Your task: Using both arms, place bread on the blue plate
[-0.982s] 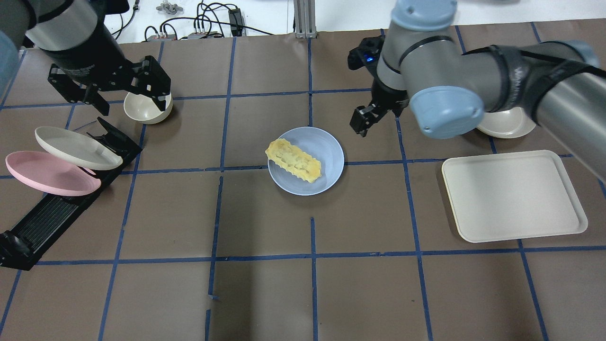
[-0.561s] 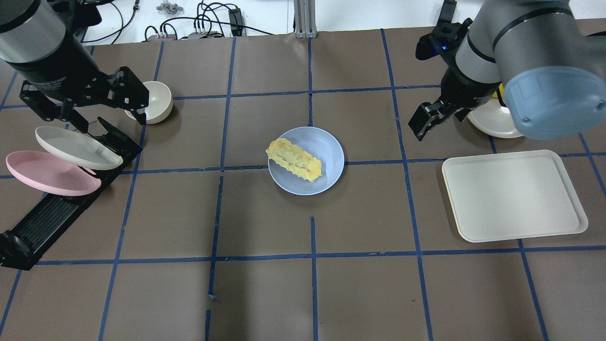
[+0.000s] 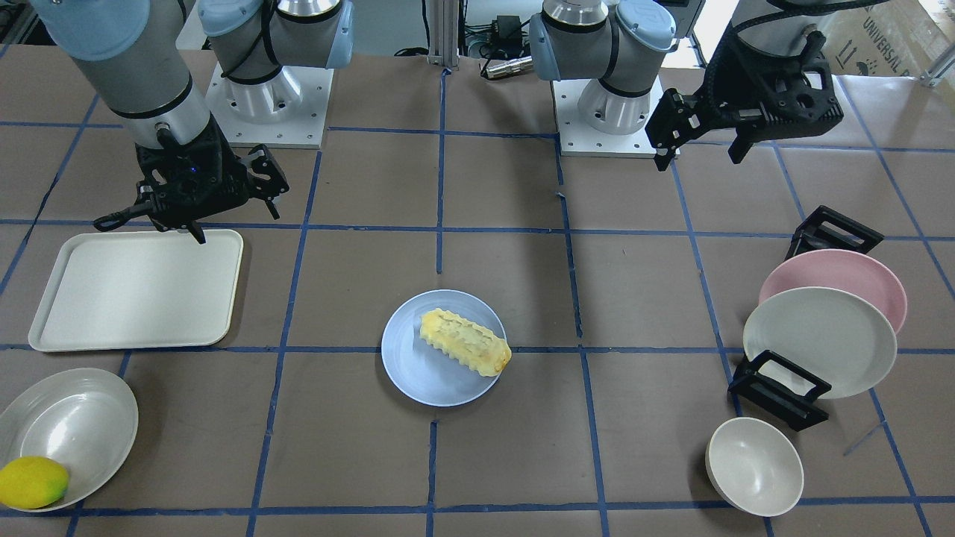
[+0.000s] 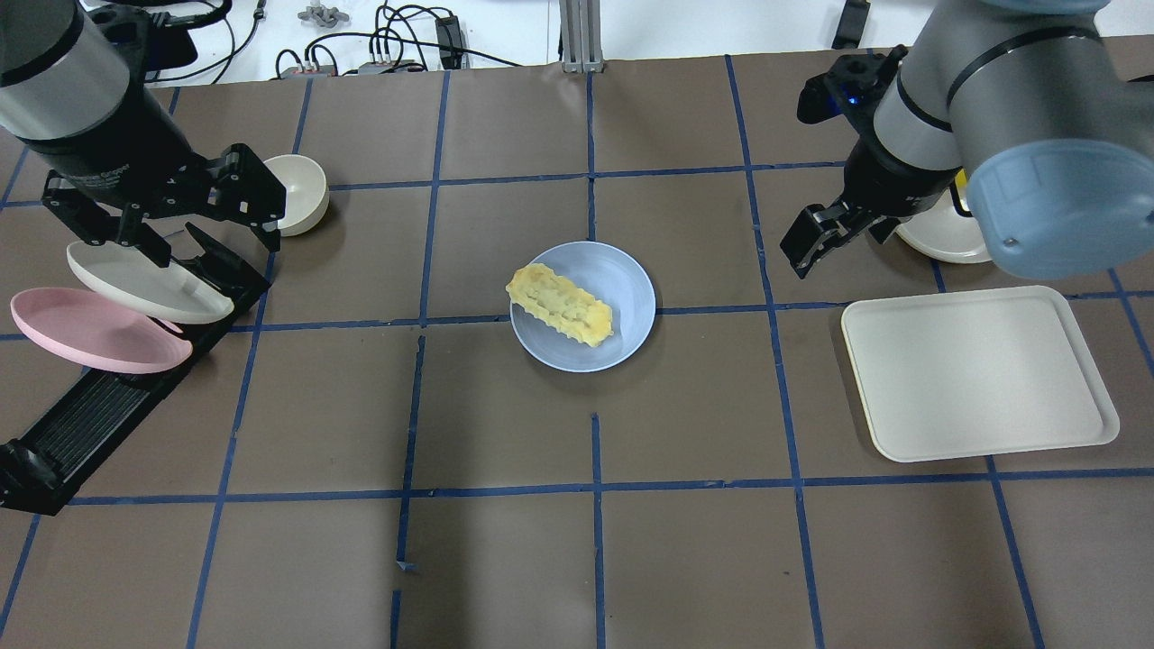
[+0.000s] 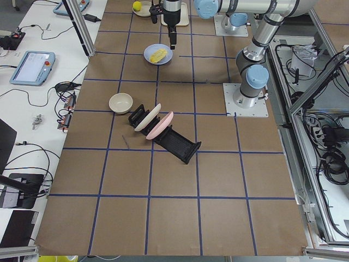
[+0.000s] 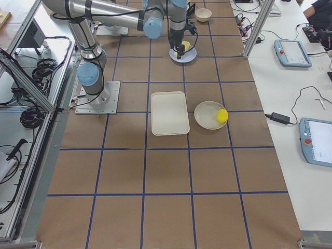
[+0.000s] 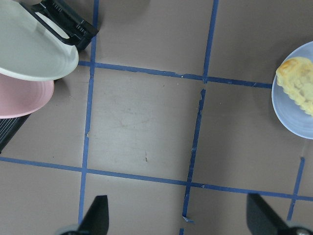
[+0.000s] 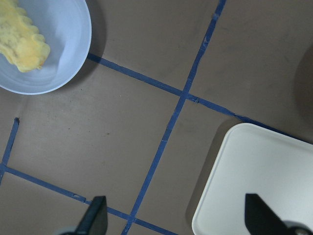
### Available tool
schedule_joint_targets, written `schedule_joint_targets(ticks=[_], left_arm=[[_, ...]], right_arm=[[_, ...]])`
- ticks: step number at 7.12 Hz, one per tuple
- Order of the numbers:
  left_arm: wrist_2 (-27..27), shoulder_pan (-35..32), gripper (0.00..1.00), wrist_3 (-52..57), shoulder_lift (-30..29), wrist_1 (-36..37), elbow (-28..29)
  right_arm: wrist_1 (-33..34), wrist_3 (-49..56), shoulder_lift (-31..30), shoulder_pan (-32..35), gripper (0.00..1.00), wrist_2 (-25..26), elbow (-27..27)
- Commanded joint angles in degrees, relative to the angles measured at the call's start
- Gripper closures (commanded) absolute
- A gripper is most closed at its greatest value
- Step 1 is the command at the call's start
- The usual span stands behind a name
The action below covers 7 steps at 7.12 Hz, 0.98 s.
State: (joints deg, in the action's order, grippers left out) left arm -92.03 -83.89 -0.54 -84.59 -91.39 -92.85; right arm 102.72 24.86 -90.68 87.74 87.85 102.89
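The bread lies diagonally on the blue plate at the table's middle; both also show in the front view, the bread and the plate. My left gripper is open and empty, hovering by the plate rack, far left of the blue plate. My right gripper is open and empty, well right of the plate. The left wrist view shows the bread at its right edge. The right wrist view shows the bread at its top left.
A black rack holds an off-white plate and a pink plate at left. A small bowl sits near it. A cream tray lies at right, and beyond it a white dish holds a lemon.
Both arms have drawn away from the blue plate: the right gripper swung right toward the tray, the left moved left over the rack. The bread stays still on the plate.
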Motion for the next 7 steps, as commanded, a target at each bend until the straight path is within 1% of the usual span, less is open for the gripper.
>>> schedule_joint_targets(ticks=[1,4,5,6,7], left_arm=[[-0.43,-2.23,0.0,-0.08,-0.48,0.51,0.04],[-0.43,-2.33,0.0,0.18,-0.48,1.9,-0.4],[-0.43,-2.33,0.0,0.36,-0.48,1.92,-0.4],[0.01,-2.33,0.0,0.1,-0.48,1.83,-0.31],[-0.34,-2.33,0.0,0.1,-0.57,1.83,-0.22]], right_arm=[[-0.41,0.01,0.76,-0.37,0.0,0.56,-0.32],[0.03,0.01,0.41,-0.37,0.0,-0.31,0.46],[-0.58,-0.69,-0.28,0.06,0.0,-0.31,-0.05],[-1.2,-4.43,-1.94,0.85,0.0,-0.22,-0.75],[-4.34,-5.69,-2.14,1.64,0.0,-0.14,-2.59]])
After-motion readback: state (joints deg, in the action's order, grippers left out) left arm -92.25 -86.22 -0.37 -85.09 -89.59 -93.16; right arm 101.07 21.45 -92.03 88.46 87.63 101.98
